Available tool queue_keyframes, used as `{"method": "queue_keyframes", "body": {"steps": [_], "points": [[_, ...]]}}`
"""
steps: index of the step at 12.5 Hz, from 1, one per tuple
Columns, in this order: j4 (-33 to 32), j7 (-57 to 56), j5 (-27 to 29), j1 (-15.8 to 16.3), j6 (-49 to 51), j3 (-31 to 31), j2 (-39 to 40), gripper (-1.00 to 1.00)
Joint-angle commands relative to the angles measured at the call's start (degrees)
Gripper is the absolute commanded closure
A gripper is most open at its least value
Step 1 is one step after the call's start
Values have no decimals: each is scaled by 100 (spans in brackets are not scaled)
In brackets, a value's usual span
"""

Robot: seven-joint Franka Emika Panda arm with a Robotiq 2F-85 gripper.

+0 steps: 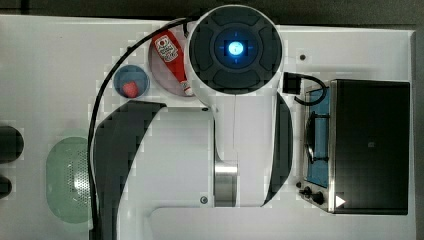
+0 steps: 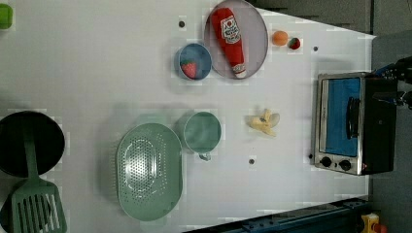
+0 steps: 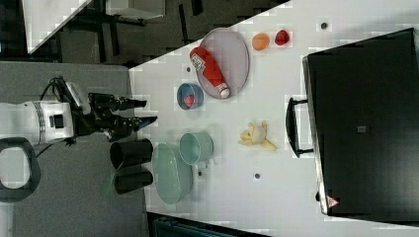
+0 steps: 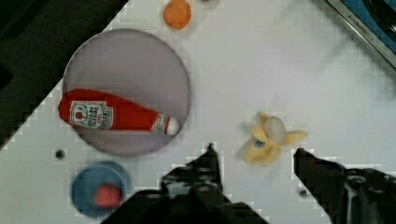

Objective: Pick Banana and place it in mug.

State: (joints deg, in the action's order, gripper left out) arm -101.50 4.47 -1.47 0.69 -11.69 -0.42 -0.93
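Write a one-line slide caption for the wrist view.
Open gripper hovers above the peeled banana on the white table, with the ketchup bottle on its plate nearby.

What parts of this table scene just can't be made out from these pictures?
- Top view: the arm covers the middle of the table, hiding the banana and mug.
- Top view: the right side of the plate runs under the arm.
- Left view: the oven knob markings are too small to read.
- Wrist view: the blue bowl is partly covered by the gripper.
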Motion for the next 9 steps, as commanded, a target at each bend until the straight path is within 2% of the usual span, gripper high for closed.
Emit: {"method": "queue_keyframes", "body": {"steps": [1,3,4,9], "points": [[-102,-171,225,-150,1382,-239,-1273,-48],[-199,-172,225,-150,1370,-240,-1243,-91],[-320,-178,225,-150,1357,-240,-1208,-100],[-1425,-179,225,-149,152,-237,-747,-100]]}}
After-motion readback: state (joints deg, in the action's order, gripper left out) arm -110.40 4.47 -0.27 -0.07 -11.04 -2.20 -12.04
